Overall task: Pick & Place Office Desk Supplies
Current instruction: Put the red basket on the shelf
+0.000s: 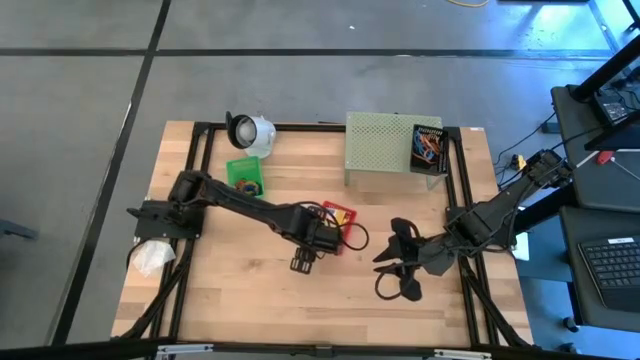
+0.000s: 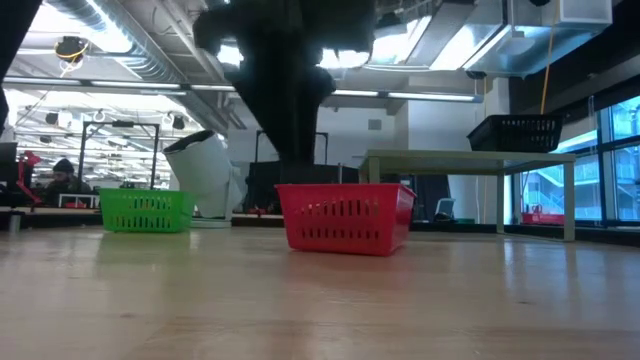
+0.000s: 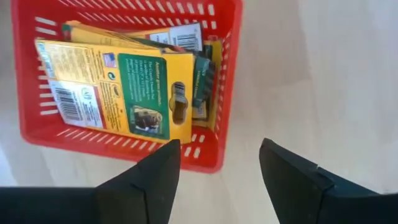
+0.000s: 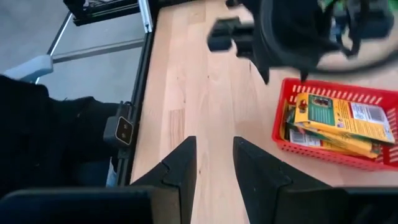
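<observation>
Several yellow-and-green crayon boxes (image 3: pixel 118 81) lie stacked in a red basket (image 3: pixel 221 93) at the middle of the table (image 1: pixel 250 290). The top box lies flat on the others. My left gripper (image 3: pixel 217 165) hangs open above the bare table just beside the basket's near rim, fingers pointing down, with nothing between them. My right gripper (image 4: pixel 214 168) waits at the table's right, slanting down toward the basket (image 4: pixel 283 124), its fingers a little apart and empty. Coloured rubber-band loops (image 1: pixel 428 148) lie in a black tray on the pale green shelf (image 1: pixel 380 150).
A green basket (image 1: pixel 245 175) and a white round object (image 1: pixel 250 130) stand at the far left. The shelf takes up the far right corner. A black frame (image 1: pixel 200 180) runs along the table's edges. The near half of the table is bare wood.
</observation>
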`<state>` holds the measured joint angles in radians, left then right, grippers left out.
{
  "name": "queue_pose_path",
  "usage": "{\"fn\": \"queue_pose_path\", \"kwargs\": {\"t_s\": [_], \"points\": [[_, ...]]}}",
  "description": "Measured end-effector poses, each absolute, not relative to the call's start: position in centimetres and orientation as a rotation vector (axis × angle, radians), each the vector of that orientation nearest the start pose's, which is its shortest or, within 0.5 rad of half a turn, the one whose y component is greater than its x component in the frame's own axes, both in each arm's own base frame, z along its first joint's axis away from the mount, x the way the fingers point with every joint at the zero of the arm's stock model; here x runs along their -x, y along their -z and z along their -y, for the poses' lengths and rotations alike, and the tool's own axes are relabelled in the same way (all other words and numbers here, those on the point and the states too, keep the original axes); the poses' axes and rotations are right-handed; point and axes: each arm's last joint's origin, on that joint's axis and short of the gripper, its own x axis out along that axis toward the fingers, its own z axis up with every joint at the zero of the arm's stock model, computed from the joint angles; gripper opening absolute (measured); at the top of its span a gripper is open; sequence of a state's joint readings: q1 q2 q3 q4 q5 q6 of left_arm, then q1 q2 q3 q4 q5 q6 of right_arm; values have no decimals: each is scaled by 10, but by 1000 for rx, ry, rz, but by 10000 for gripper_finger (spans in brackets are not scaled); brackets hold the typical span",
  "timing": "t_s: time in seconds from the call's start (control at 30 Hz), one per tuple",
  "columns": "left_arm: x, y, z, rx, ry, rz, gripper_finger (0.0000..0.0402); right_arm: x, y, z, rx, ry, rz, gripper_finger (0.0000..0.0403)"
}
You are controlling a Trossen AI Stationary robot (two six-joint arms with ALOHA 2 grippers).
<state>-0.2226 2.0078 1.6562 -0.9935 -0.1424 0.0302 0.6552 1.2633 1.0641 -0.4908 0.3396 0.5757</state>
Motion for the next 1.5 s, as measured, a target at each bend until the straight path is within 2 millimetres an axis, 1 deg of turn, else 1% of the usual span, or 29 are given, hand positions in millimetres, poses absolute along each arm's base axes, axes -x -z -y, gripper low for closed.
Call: {"fn": "queue_pose_path", "kwargs": {"t_s": [0.13,0.2,0.27,0.37,0.43,0.5,0.6,0.7,0.8,0.87,0.93,1.1,1.2,1.3,1.5], "points": [[-388,-240,86,-223,84,-1279,212,-219,-301,-150,-302,-80,-715,110],[-385,-255,85,-180,-29,-1207,212,-223,-294,-149,-322,-52,-761,117],[-375,-269,79,-157,-178,-1139,212,-229,-287,-147,-342,-16,-790,127],[-352,-286,71,-111,-320,-1017,212,-241,-274,-145,-358,28,-834,145],[-330,-296,72,-40,-324,-895,212,-248,-267,-143,-367,58,-857,153],[-306,-301,73,25,-311,-786,212,-256,-267,-141,-380,75,-861,158],[-274,-300,73,72,-296,-611,212,-270,-273,-138,-373,82,-844,160],[-249,-295,73,89,-213,-438,212,-288,-280,-133,-356,81,-827,160],[-232,-286,72,102,-132,-274,212,-308,-281,-129,-362,66,-870,160],[-224,-282,70,117,-112,-168,212,-321,-276,-127,-366,72,-926,160],[-218,-279,69,120,-90,-114,212,-331,-271,-127,-355,94,-992,160],[-210,-270,66,60,-76,-132,212,-356,-258,-127,-321,126,-1141,160],[-209,-267,66,40,-95,-154,212,-367,-250,-127,-307,115,-1174,160],[-208,-264,65,9,-98,-190,212,-372,-244,-121,-287,122,-1193,160],[-206,-261,64,-19,-99,-230,212,-384,-232,-107,-313,97,-1222,160]]}}
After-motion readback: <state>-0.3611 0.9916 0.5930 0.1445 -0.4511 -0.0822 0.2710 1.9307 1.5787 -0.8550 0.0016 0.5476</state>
